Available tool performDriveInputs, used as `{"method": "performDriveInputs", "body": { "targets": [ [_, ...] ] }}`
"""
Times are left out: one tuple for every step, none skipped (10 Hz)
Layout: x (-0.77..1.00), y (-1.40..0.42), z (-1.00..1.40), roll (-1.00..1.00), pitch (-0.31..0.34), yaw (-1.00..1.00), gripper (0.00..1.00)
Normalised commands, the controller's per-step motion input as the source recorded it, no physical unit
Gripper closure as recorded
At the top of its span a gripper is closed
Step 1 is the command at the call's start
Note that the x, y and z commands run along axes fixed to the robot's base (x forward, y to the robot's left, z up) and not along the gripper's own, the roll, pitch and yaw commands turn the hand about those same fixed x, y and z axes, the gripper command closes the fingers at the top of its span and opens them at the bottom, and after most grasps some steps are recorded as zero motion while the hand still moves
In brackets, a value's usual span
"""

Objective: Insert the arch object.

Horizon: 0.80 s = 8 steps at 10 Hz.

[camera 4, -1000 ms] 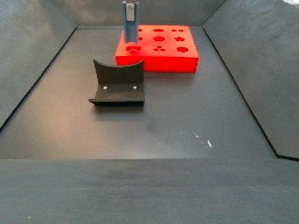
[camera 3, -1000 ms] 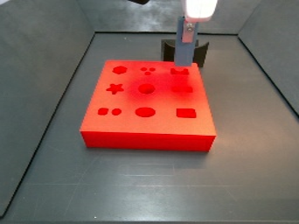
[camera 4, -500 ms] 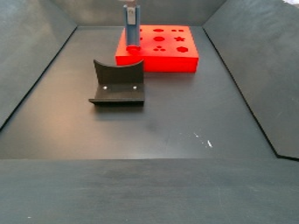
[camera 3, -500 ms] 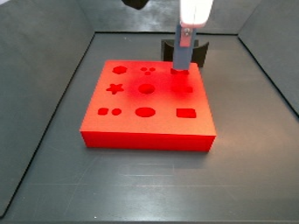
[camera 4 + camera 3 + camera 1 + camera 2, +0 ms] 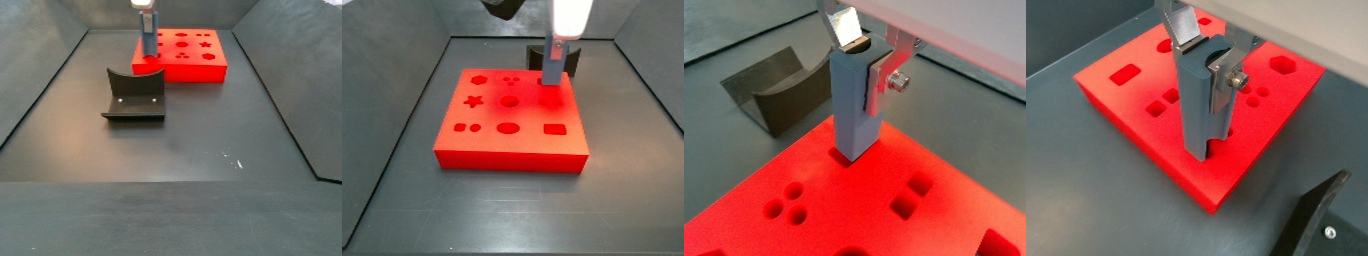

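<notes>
Fixture (image 5: 134, 96): dark L-shaped bracket on its base plate, left of centre in a side view, on the floor, close to the red block. In the side view from the far end it sits just behind the block (image 5: 556, 55), mostly hidden by the gripper and the piece. Both wrist views also catch it (image 5: 780, 92) (image 5: 1327, 222).
Red block (image 5: 512, 118): flat, red, mid-frame in a side view; upper centre in the opposite side view (image 5: 187, 55). Top face has shaped cut-outs: star, circles, squares, an oval. Rests flat on the floor.
Arch object (image 5: 855, 105): grey-blue bar, upright, clamped between the silver fingers (image 5: 889, 73). Its lower end meets the block's top near one corner, at a cut-out; how deep it sits, cannot tell. Same piece in the other wrist view (image 5: 1204, 110) and in both side views (image 5: 552, 68) (image 5: 147, 36).
Gripper (image 5: 556, 50): upper right of centre in a side view, above the block's back right corner; closed on the arch object, holding it vertical. In the opposite side view (image 5: 144, 14) it is at the top edge, over the block's left end.
Obstructions: nothing stands between the piece and the block's top.
Floor (image 5: 187, 170): dark grey, matte, faint scuffs.
Walls (image 5: 396, 70): dark panels, sloping up on all sides.
</notes>
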Motion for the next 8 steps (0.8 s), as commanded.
{"method": "performDriveInputs", "body": {
  "targets": [
    [-0.31,-0.07,0.00,0.00,-0.044,0.02,1.00],
    [0.00,0.00,-0.04,0.00,-0.034,0.13,1.00],
    [0.15,0.00,-0.18,-0.02,-0.037,0.20,1.00],
    [0.17,0.00,-0.38,-0.04,-0.070,0.21,1.00],
    [0.08,0.00,-0.56,-0.02,-0.107,0.19,1.00],
    [0.00,0.00,-0.66,0.00,-0.136,0.12,1.00],
    [-0.05,0.00,-0.71,0.00,-0.124,0.00,1.00],
    [-0.08,0.00,-0.70,0.00,-0.104,0.00,1.00]
  ]
}}
